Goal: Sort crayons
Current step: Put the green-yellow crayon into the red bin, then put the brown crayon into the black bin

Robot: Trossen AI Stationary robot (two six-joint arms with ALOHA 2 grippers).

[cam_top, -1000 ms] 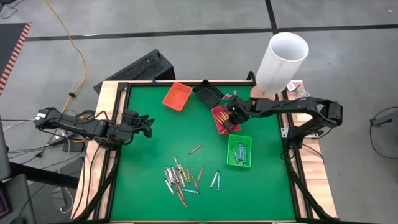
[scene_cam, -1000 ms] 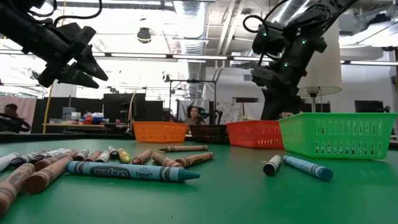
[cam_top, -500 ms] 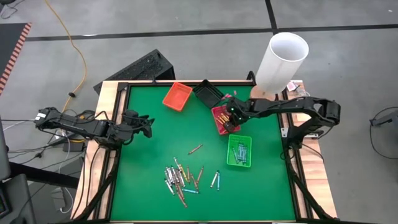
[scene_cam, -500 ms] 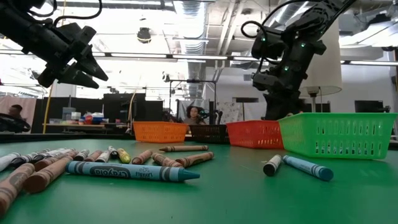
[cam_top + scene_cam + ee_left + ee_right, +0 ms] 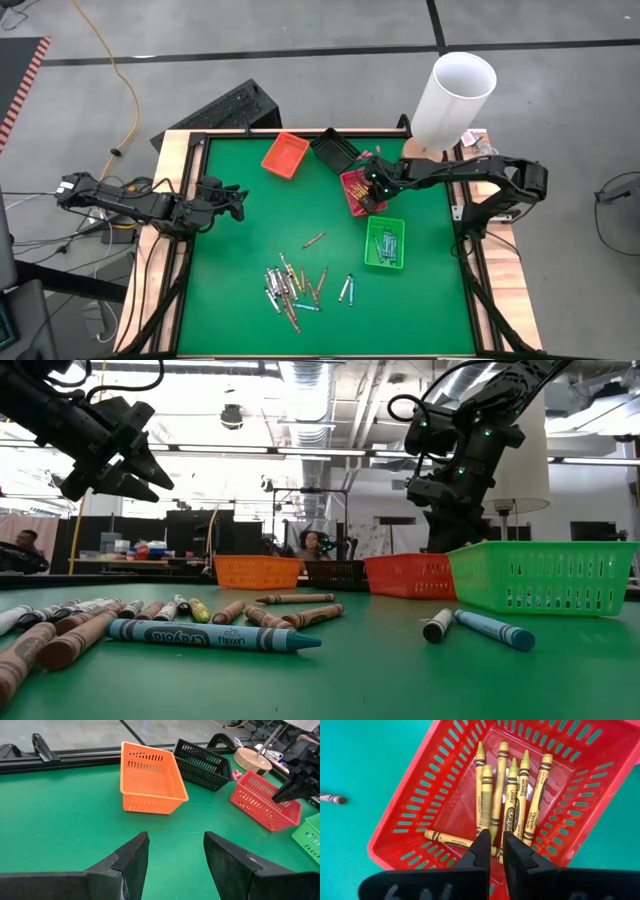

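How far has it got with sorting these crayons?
Partly done. Yellowish crayons already lie in the red basket, and some sit in the green basket. The right gripper hovers over the red basket with nothing between its slightly parted fingers. The left gripper waits open at the table's left. A pile of crayons remains; the orange basket is empty.

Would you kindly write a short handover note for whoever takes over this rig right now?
Right gripper: over the red basket, fingers slightly apart, nothing seen held.
Left gripper: open, empty, waiting at the table's left edge.
Done: yellow-green crayons lie in the red basket; several crayons in the green basket.
Left: the crayon pile on the mat, a lone crayon and two more. The orange basket is empty; the black basket's contents are unclear.
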